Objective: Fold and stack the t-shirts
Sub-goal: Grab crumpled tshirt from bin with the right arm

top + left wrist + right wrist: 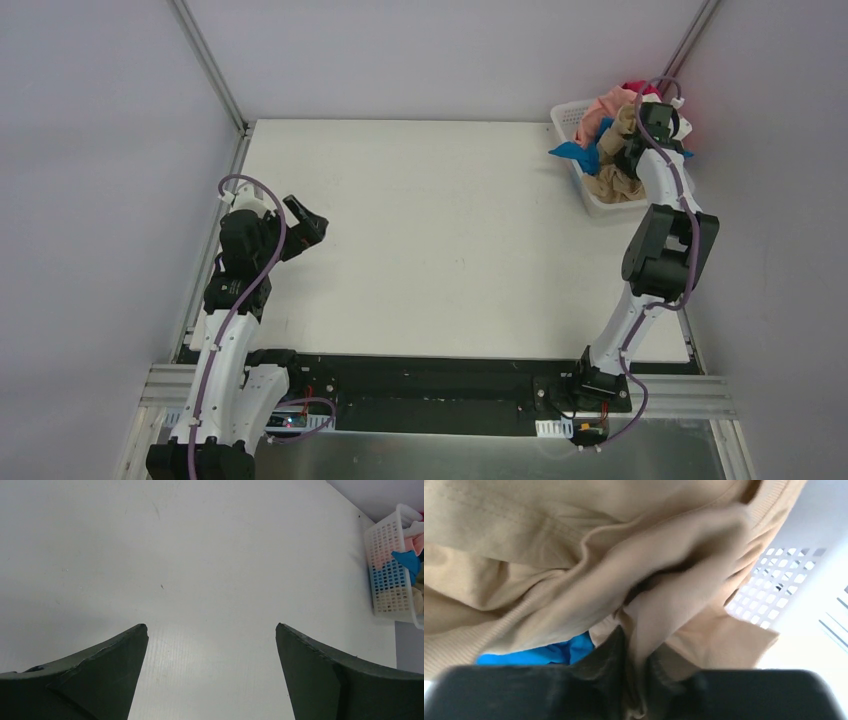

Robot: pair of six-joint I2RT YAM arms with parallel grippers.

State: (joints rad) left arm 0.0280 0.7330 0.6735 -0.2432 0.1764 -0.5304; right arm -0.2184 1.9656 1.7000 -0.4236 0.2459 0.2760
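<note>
The right fingers (pixel 606 652) are down in the white basket (pixel 568 115) at the far right corner of the desk (pixel 430 230). They are pinched almost shut on a fold of the tan shirt (pixel 574 540), which bunches up over them. A blue shirt (pixel 549 652) lies just beneath the tan one, and a pink shirt (pixel 603 106) and a red shirt (pixel 636 88) are heaped at the basket's far end. The left fingers (pixel 112 672) hang spread wide above bare desk near the left edge, holding nothing.
</note>
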